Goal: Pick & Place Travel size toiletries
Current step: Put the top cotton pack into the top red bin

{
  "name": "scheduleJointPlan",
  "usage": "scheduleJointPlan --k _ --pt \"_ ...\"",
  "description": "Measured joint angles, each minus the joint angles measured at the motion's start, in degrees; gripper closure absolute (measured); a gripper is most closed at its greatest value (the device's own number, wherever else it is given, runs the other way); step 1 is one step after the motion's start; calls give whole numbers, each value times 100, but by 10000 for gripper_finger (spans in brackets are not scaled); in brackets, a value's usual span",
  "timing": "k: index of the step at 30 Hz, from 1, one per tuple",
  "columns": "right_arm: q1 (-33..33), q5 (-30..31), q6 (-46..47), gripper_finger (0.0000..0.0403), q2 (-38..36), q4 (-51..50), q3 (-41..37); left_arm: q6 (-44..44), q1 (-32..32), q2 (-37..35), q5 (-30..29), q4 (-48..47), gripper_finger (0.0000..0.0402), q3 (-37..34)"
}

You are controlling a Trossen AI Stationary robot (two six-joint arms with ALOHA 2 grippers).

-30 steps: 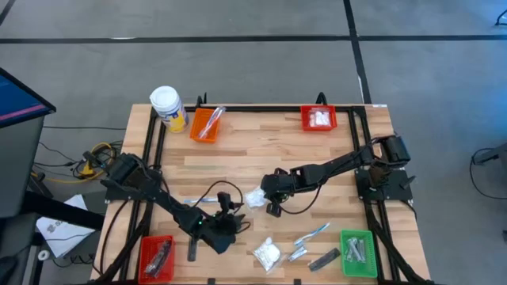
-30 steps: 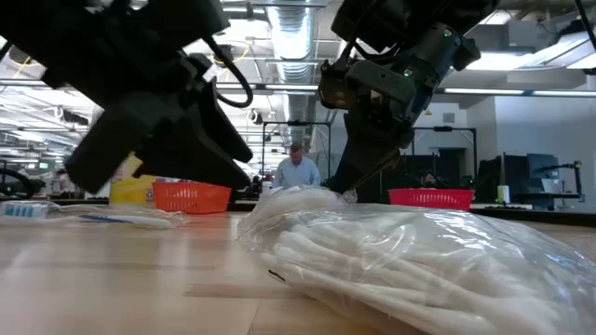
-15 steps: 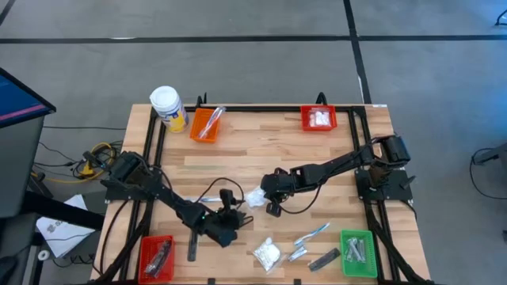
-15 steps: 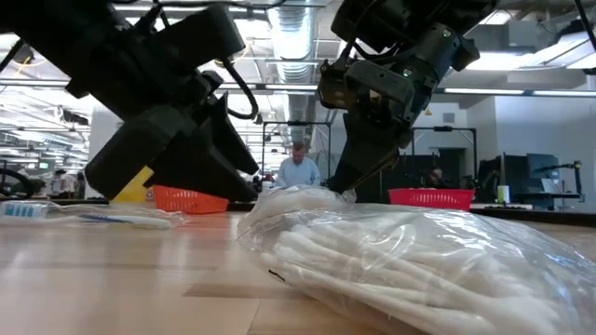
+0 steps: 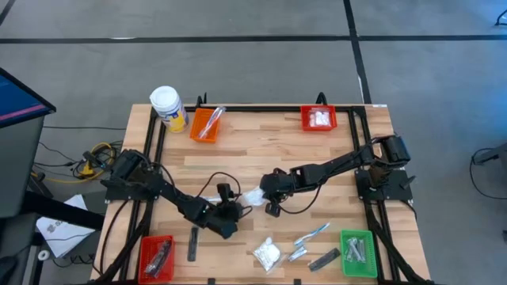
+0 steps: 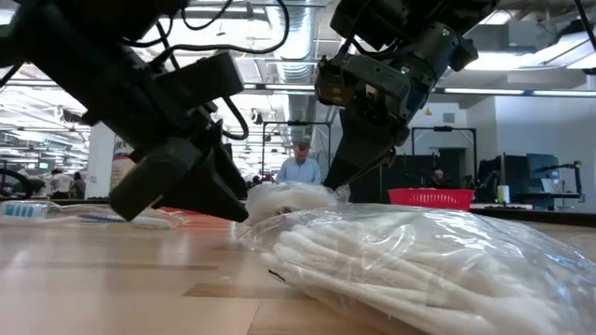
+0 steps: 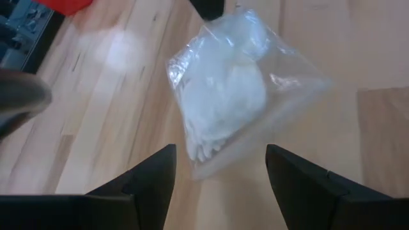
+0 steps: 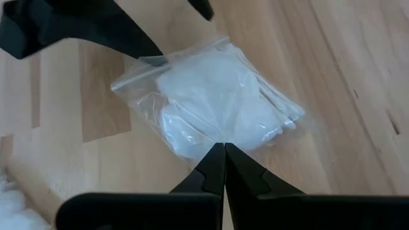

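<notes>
While the left gripper moves in with fingers apart, the white packet lies just ahead of them. The right gripper, fingers together, presses that packet's far edge. If both pull, the slippery plastic could tear or slide free.

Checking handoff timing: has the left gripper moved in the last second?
Yes. In the high view the left gripper has moved away from the red bin at the table's near-left corner, toward the white puffy plastic packet at table centre.

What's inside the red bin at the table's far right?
The red bin holds white puffy packets. How many there are, and whether anything lies under them, cannot be seen.
</notes>
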Motion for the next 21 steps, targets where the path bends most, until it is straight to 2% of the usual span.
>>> scheduleJointPlan --k 5,8,12,16,17,21 --pt "0 -96 0 403 0 85 0 -5 218 0 330 143 173 0" --pt "0 -98 0 403 0 104 0 -7 353 0 556 231 193 0" --pt "0 -98 -9 403 0 128 0 -132 505 0 863 272 259 0" --pt "4 -147 -310 403 0 118 0 -339 552 0 1187 281 366 -7" --pt "5 -233 -421 402 0 115 0 -351 550 0 1270 289 382 -7" --pt "9 -800 -741 394 -13 60 0 -514 544 -2 1466 313 394 -7"
